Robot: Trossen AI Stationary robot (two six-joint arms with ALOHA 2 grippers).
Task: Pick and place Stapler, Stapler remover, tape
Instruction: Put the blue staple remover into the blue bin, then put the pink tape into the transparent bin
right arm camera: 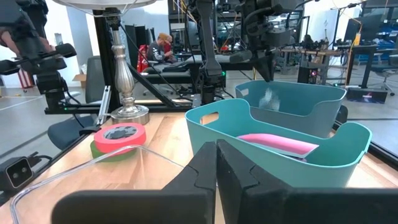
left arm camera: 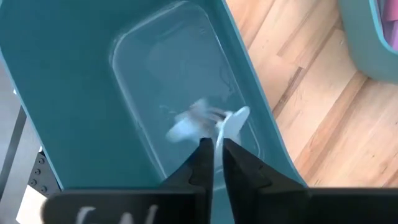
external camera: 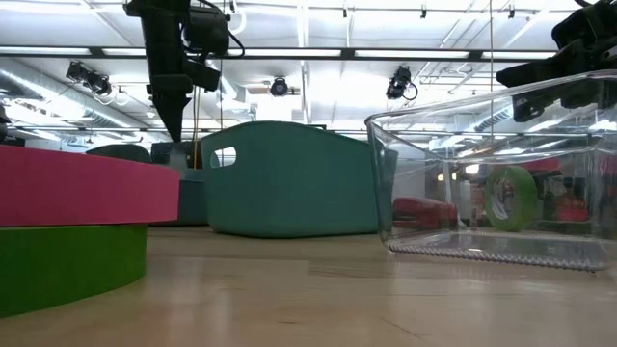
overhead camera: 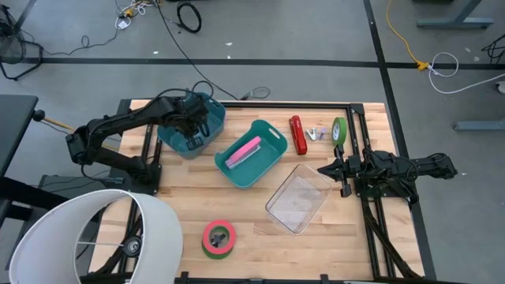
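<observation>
Beside the clear bin stands a teal bin holding a pink stapler

A red stapler lies on the bench beside a small silver staple remover and an upright green tape roll. A red-and-green tape roll lies flat near the front edge.

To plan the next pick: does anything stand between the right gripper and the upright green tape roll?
Nothing visible does. Only bare table lies between the shut right gripper and the green tape roll. The clear container sits to its other side; the left gripper is over the dark teal bin.
</observation>
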